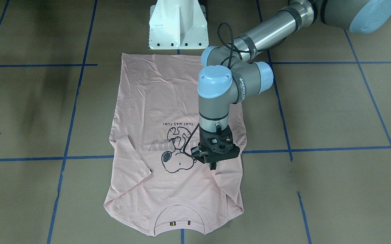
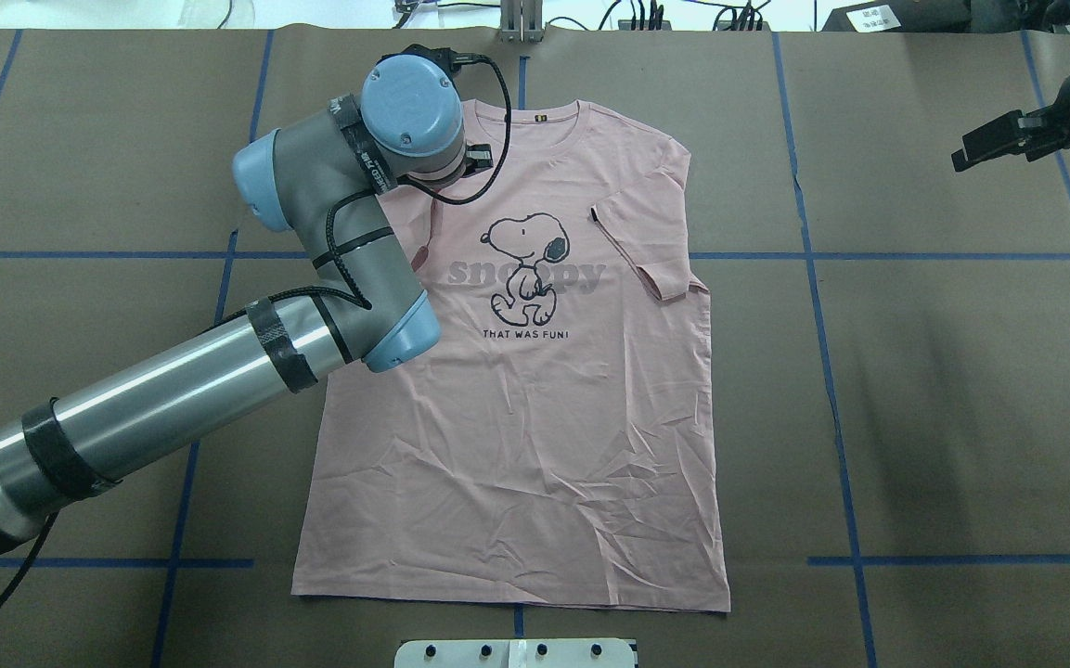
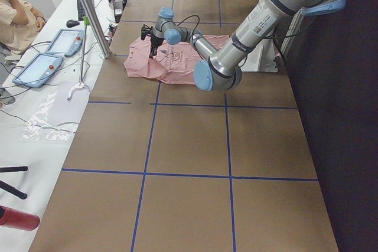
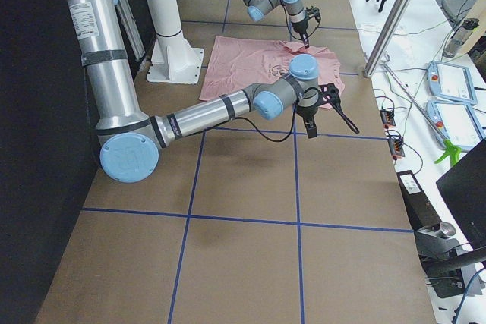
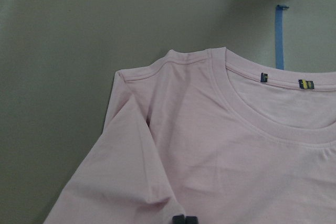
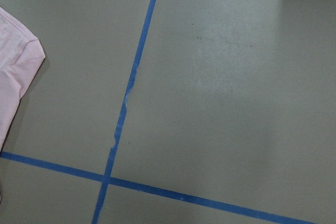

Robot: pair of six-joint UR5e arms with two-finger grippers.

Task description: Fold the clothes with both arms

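1. The T-shirt (image 2: 516,445) lay flat and print-up at the centre of the worktop (image 2: 915,390), collar (image 5: 236,98) toward 12 o'clock in the overhead view
2. The left end effector (image 1: 212,166) stood at 10 o'clock on the garment, its tips pressed together and apparently pinching a ridge of the folded sleeve (image 5: 131,145)
3. The right end effector (image 2: 971,153) hung spread at 2 o'clock, well apart from the cloth
4. Handling judgement: light, limp cotton that would sag and wrinkle; grip at shoulder seams or hem corners
5. The front, left and left wrist views showed the fingertips (image 5: 179,219) on fabric; overhead, the wrist joint hid them
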